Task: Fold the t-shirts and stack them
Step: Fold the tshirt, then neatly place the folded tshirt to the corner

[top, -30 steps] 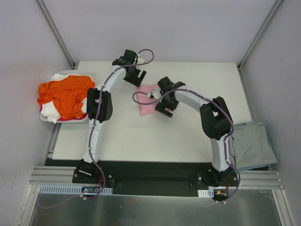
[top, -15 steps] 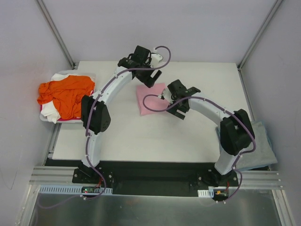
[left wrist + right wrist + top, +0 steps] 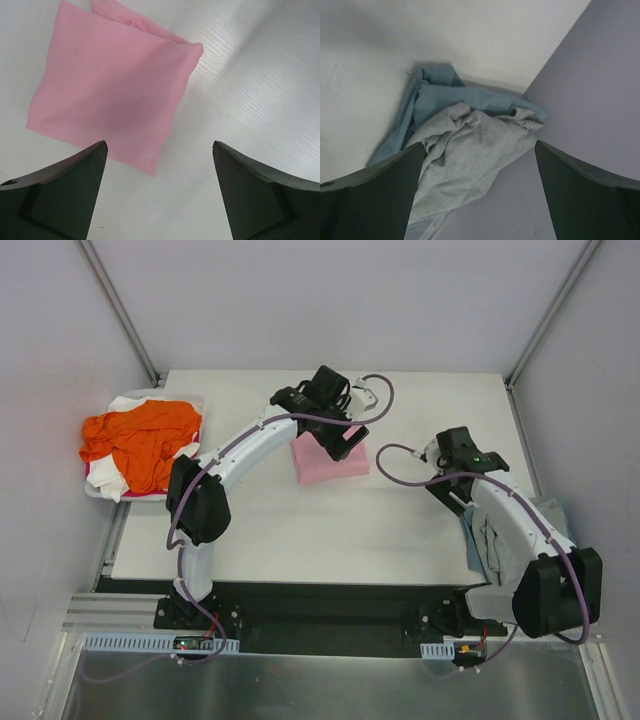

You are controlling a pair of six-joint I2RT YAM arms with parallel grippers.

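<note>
Pink t-shirt [image 3: 110, 85] found folded on counter [image 3: 260, 90]; left gripper [image 3: 159, 146] wide, empty above; right gripper [image 3: 480, 146] wide over crumpled grey-blue t-shirt [image 3: 455, 150]; grasp judged due next.

- The top view looks down from high above and behind the arm bases [image 3: 185, 608]. It is far enough back to take in the whole desk [image 3: 300, 530], with the pink t-shirt [image 3: 322, 466] near mid-frame.
- The left wrist view looks steeply down from close above the pink t-shirt, past the spread fingers of the left hand [image 3: 159, 146].
- The right wrist view, well right of the pink t-shirt, faces the desk's right edge and the grey-blue t-shirt [image 3: 462, 145], framed by the fingers of the right hand [image 3: 479, 145].
- The top and left wrist views share the pink t-shirt; the top and right wrist views share the grey-blue t-shirt.
</note>
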